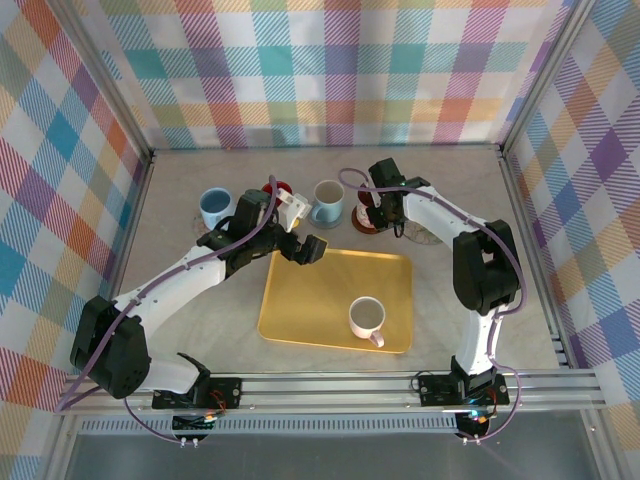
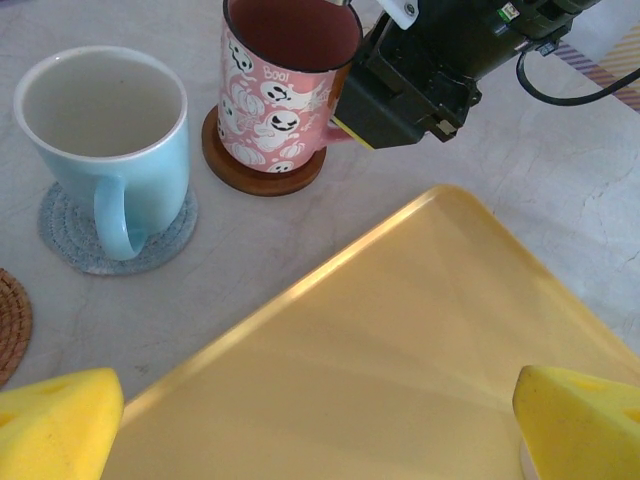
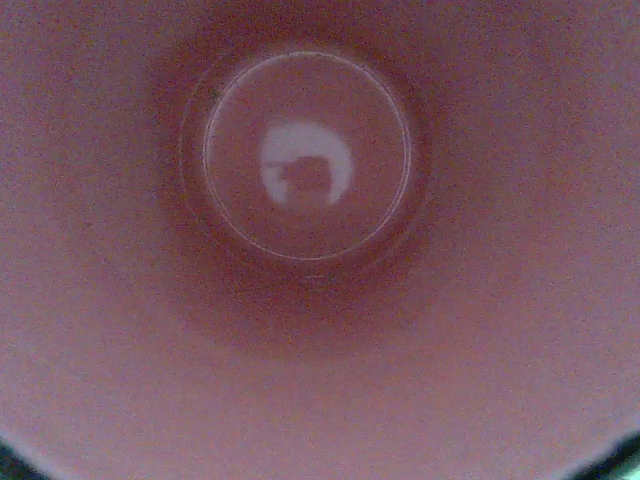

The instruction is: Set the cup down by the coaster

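Four cups are plainly in view. One white cup point(image 1: 367, 317) sits on the single yellow tray point(image 1: 300, 310). One light blue cup point(image 1: 215, 207) stands beyond the tray's far left corner, and a second light blue cup point(image 1: 327, 202) stands beyond its far edge. One pink ghost-print cup point(image 2: 285, 85) is past the far right corner.

One red round thing point(image 1: 277, 187) lies beyond the tray's far edge, half hidden; whether it is a cup or a coaster cannot be told.

There are at least four coasters off the tray's far side, among them one grey knitted coaster point(image 2: 165, 242), one wooden coaster point(image 2: 260, 185) and one woven brown coaster point(image 2: 8, 325).
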### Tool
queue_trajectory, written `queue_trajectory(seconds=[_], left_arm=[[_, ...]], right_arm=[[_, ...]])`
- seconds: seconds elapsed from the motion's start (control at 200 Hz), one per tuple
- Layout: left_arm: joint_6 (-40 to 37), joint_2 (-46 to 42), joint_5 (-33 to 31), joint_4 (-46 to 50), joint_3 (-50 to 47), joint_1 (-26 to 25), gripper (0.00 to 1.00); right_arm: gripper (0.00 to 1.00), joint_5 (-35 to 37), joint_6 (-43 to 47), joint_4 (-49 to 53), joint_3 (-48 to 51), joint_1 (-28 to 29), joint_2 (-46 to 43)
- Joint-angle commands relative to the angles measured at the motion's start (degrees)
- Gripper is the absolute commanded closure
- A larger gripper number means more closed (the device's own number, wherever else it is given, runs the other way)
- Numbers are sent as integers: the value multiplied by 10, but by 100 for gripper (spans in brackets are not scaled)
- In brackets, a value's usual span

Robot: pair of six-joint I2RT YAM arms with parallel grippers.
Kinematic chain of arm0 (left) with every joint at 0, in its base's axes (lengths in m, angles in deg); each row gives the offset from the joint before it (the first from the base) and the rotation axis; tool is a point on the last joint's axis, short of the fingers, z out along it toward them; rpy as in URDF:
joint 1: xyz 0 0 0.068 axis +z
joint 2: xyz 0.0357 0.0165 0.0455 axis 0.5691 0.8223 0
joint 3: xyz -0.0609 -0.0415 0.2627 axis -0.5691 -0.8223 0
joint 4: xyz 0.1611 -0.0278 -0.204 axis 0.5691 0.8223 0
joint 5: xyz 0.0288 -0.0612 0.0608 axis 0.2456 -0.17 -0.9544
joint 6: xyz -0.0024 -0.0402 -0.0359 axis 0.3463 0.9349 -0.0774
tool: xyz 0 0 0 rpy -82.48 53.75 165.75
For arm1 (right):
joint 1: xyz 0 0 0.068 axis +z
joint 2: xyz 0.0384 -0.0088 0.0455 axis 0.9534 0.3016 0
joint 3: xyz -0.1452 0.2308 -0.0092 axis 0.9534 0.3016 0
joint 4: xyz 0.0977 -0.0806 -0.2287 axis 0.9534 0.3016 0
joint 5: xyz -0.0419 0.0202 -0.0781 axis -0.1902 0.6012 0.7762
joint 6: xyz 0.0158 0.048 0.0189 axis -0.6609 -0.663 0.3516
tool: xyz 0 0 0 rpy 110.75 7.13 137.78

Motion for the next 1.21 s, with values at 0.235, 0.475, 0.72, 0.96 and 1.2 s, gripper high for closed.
queue_trajectory(seconds=[0.235,0.475,0.72,0.96,1.2], left_arm=[[-7,1,8,7,18,1,0],[-4,-5,4,8,15,1,0],[-1,-10,5,8,18,1,0],[-2,-24,10,22,30,0,0],[-9,-62,14,46,41,0,0]], right_arm=[[76,-2,-3,-32,-19,-3,-7],[70,-3,-9,-40,-10,-3,-21],[68,-4,-16,-37,1,-3,-44],[65,-3,-14,-30,19,-3,-107],[56,-55,3,-8,52,-2,-201]])
